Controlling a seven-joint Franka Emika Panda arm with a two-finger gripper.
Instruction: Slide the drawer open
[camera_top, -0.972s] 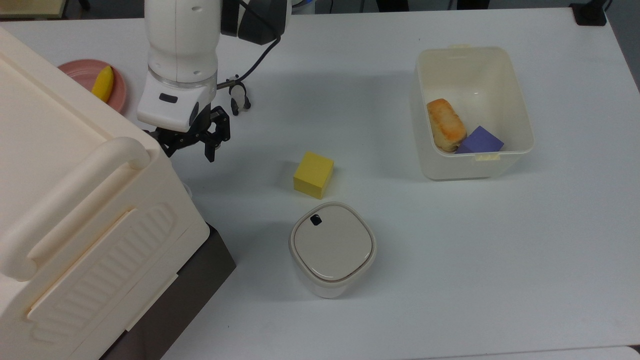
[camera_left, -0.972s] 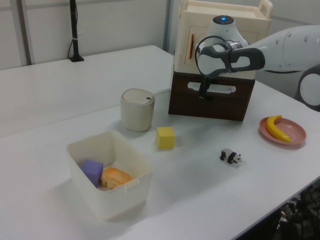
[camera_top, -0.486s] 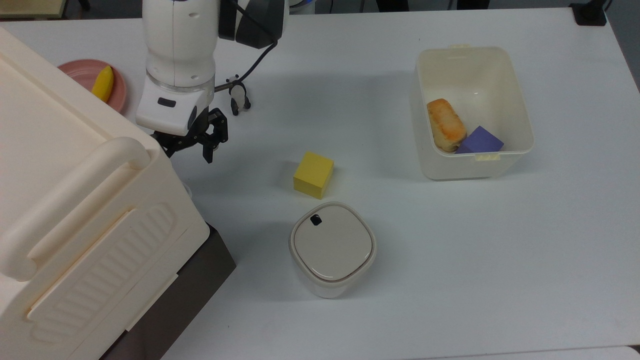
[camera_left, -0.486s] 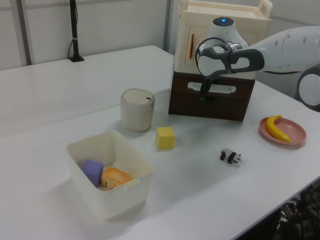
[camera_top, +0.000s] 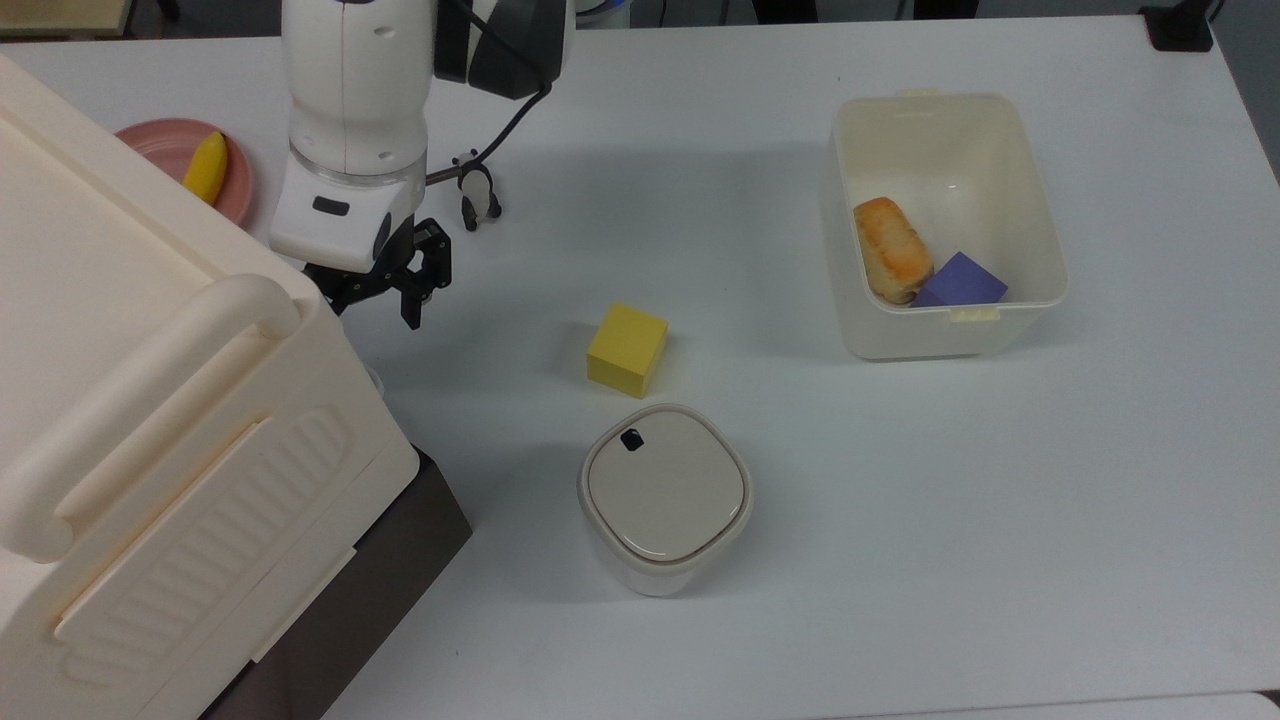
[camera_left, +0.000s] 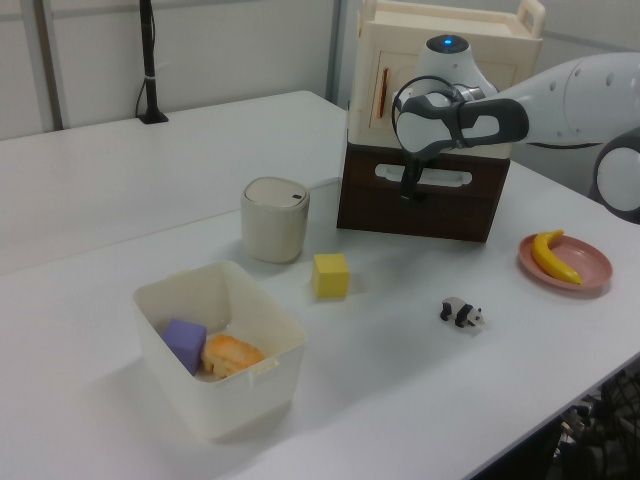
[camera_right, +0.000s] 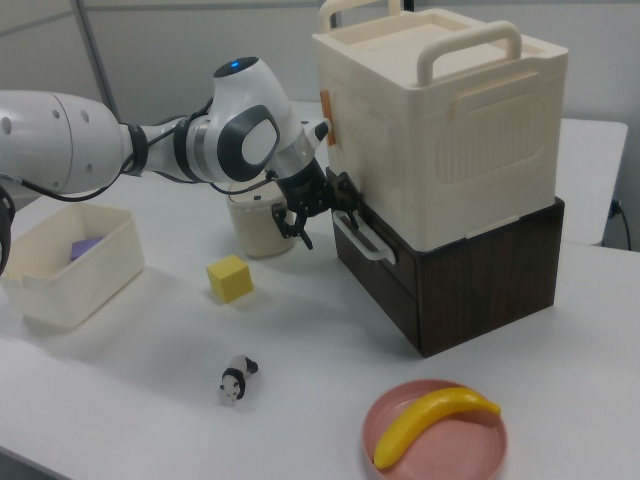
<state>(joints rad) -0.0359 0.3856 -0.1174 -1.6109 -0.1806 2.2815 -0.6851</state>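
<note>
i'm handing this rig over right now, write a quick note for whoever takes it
Gripper: open, at the drawer front, fingers on either side of the white loop handle, not closed on it.
Drawer: dark-brown, under the cream cabinet, looks fully shut, flush with its case.
Nearby on the table: yellow cube, lidded canister, panda toy, banana on a pink plate; the cube and panda lie on the pull side, apart from the drawer.
Done: approach to the handle.
Left: close on the handle, pull the drawer straight out, release.
</note>
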